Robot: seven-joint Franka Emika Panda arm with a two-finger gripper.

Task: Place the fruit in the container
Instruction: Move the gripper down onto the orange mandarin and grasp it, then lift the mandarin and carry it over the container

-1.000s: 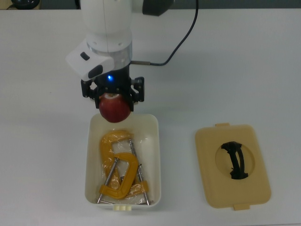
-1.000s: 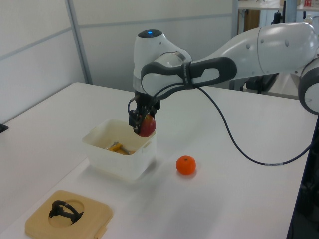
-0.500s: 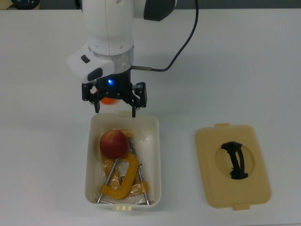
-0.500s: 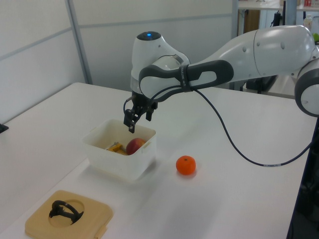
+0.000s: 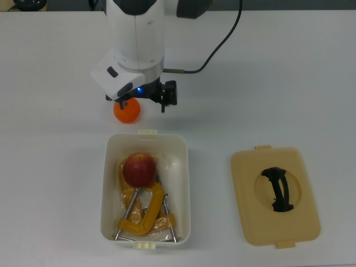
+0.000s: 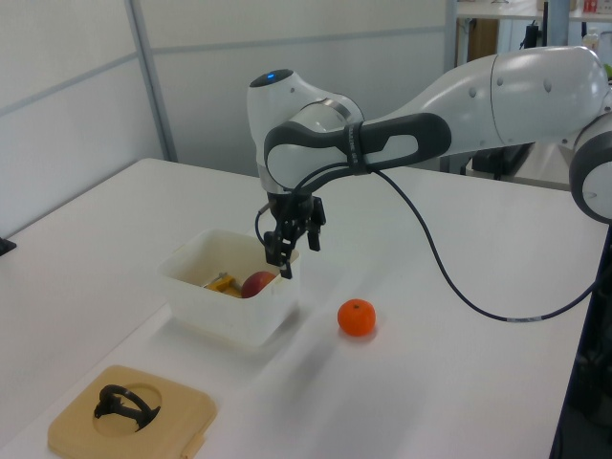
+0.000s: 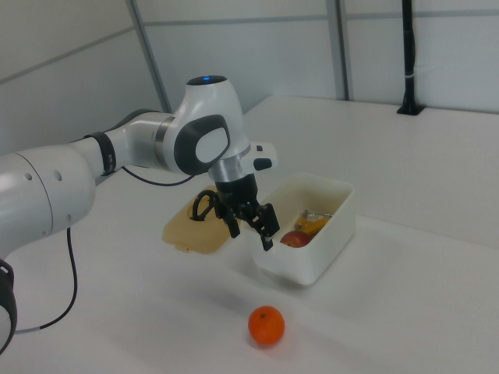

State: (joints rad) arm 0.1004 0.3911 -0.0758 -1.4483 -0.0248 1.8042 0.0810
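The dark red apple lies inside the cream-white tub, resting on the yellow clamps. The orange sits on the table just beyond the tub's short end, partly under the arm in the top view. My gripper hangs open and empty above the table, between the tub's edge and the orange, and clear of both.
Two yellow C-clamps fill the tub's other half. A flat tan lid with a black handle lies on the white table beside the tub. A black cable trails from the arm.
The gripper let go of the apple, which dropped into the tub and settled on the clamps. The open gripper then moved off the tub's end toward the orange.
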